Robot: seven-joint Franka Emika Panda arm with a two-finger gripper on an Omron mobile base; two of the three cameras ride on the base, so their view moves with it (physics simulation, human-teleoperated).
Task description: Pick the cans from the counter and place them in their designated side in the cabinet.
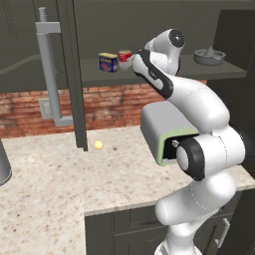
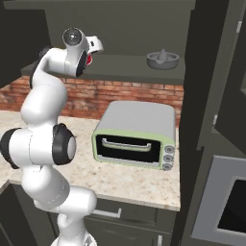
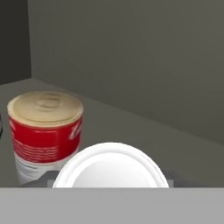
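Observation:
On the cabinet shelf (image 3: 183, 144) stands a can (image 3: 45, 131) with a dark red band, a pale base and a beige lid; the left base view has it (image 1: 124, 56) beside the arm's hand. My gripper (image 3: 110, 177) reaches over the shelf. The round white top of the bright red can (image 3: 110, 168) lies between its dark fingertips (image 3: 43, 178), which flank both sides. A patch of that red can (image 2: 89, 58) peeks out behind the hand in the right base view. In the left base view the hand (image 1: 132, 62) covers it. The counter (image 1: 60, 169) lies below.
A blue-and-yellow tin (image 1: 108, 62) stands left of the banded can. A grey juicer (image 1: 209, 56) sits at the shelf's right end. A grey-and-green toaster oven (image 2: 134, 129) rests on the counter under the shelf, a small yellow ball (image 1: 99, 145) beside it. The open door's bar handle (image 1: 50, 69) hangs at left.

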